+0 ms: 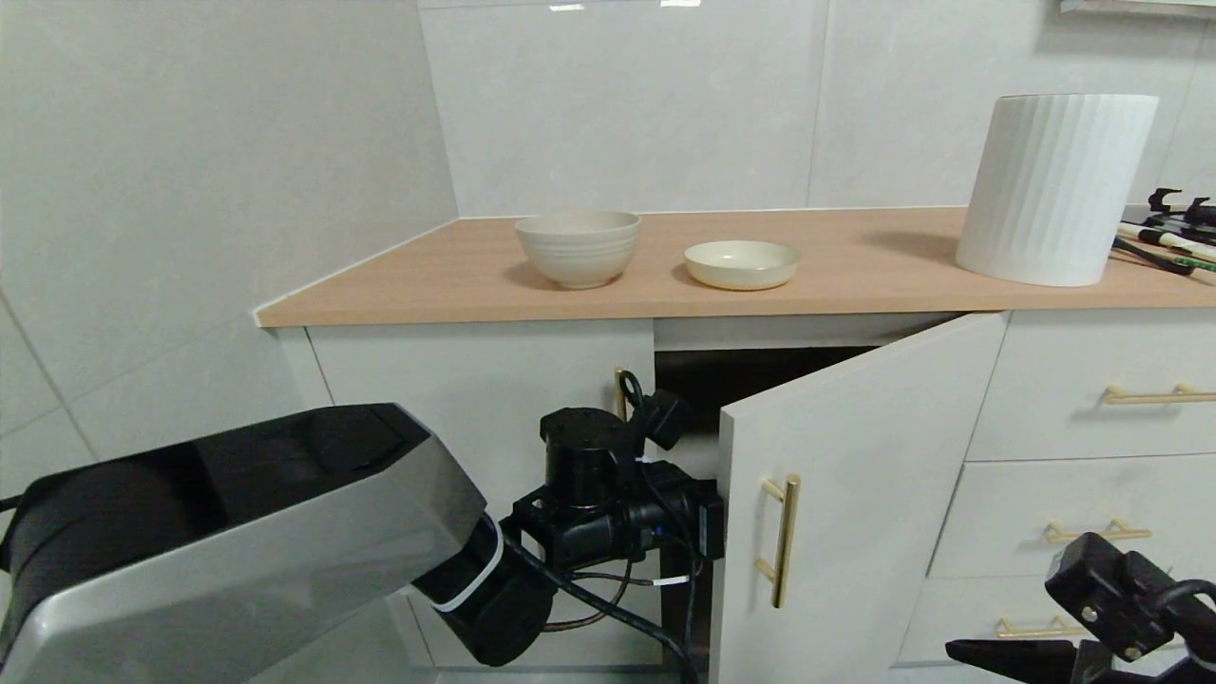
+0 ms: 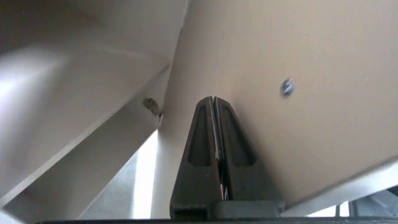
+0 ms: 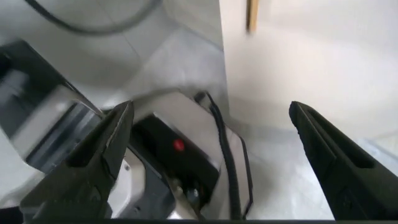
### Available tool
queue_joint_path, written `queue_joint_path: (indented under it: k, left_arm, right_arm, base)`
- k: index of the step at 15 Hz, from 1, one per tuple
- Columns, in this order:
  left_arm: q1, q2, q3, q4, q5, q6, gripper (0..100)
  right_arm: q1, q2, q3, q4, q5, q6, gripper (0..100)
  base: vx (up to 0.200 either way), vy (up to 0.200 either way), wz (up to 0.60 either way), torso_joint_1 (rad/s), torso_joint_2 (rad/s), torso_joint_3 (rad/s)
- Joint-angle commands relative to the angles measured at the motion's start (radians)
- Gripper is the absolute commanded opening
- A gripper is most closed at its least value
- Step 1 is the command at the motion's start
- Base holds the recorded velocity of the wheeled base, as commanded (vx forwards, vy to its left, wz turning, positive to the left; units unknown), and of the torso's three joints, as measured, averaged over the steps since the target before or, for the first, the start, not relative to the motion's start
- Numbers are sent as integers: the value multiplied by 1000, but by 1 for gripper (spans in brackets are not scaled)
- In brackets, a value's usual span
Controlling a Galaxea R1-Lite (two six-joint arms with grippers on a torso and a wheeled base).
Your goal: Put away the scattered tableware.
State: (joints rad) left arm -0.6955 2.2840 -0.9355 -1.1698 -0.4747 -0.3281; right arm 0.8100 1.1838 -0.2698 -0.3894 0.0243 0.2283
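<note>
A ribbed cream bowl (image 1: 579, 247) and a shallow cream dish (image 1: 742, 263) stand side by side on the wooden countertop (image 1: 456, 275). Below them a white cabinet door (image 1: 845, 494) with a brass handle (image 1: 781, 540) hangs partly ajar. My left arm is low at the gap beside that door's free edge. In the left wrist view my left gripper (image 2: 214, 102) is shut with nothing in it, its tips against the door's inner face (image 2: 298, 68). My right gripper (image 3: 208, 121) is open and holds nothing, low at the bottom right near the drawers.
A tall ribbed white canister (image 1: 1056, 186) stands on the counter's right, with pens and tools (image 1: 1168, 242) beside it. Drawers with brass pulls (image 1: 1154, 394) fill the cabinet front on the right. A tiled wall closes the left side.
</note>
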Motion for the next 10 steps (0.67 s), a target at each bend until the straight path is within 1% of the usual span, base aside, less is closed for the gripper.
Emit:
queue_joint_path:
  k: [1, 3, 5, 8, 10]
  left_arm:
    - [-4, -14, -6, 9, 1, 0, 0]
    - [-5, -9, -35, 35, 1, 1, 0]
    - [-21, -9, -72, 82, 1, 0, 0]
    - [-35, -3, -111, 110, 1, 0, 0]
    - [-38, 2, -140, 147, 1, 1, 0]
  right_arm:
    - [1, -43, -6, 1, 0, 0, 100]
    - [1, -43, -3, 1, 0, 0, 100]
    - [1, -44, -3, 1, -1, -1, 100]
    - [1, -44, -3, 1, 0, -1, 100]
    - [1, -44, -3, 1, 0, -1, 100]
  base:
    - [-200, 0, 0, 2, 2, 7]
    - [-200, 0, 0, 10, 2, -2]
    - [0, 0, 0, 0, 0, 0]
    - [0, 0, 0, 0, 0, 0]
    - [0, 0, 0, 0, 0, 0]
